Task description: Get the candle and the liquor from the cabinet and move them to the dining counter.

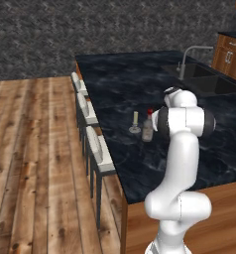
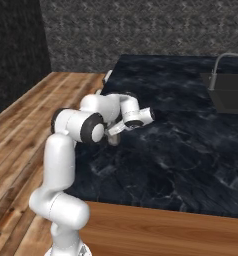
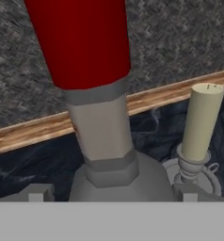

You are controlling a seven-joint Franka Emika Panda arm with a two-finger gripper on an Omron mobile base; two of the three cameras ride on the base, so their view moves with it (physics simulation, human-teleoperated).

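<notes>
The liquor (image 1: 147,130), a grey bottle with a red cap, stands upright on the black marble dining counter (image 1: 140,84) near its stool-side edge. Just to its left stands the candle (image 1: 135,121), a cream stick in a silvery holder. In the hand view the liquor (image 3: 102,127) rises close up between my fingertips (image 3: 38,193), and the candle (image 3: 201,122) is beside it on the right. My gripper (image 3: 113,193) is open, its jaws wide on either side of the bottle's shoulder with a gap on the left. From the right base view, the gripper (image 2: 113,134) reaches low over the dining counter (image 2: 181,140). The cabinet is out of view.
White stools (image 1: 92,141) line the counter's left edge above the wooden floor (image 1: 35,163). A sink (image 1: 209,82) with a tall faucet (image 1: 189,54) is set in the far right of the counter. Wooden drawer cabinets (image 1: 231,54) stand beyond it.
</notes>
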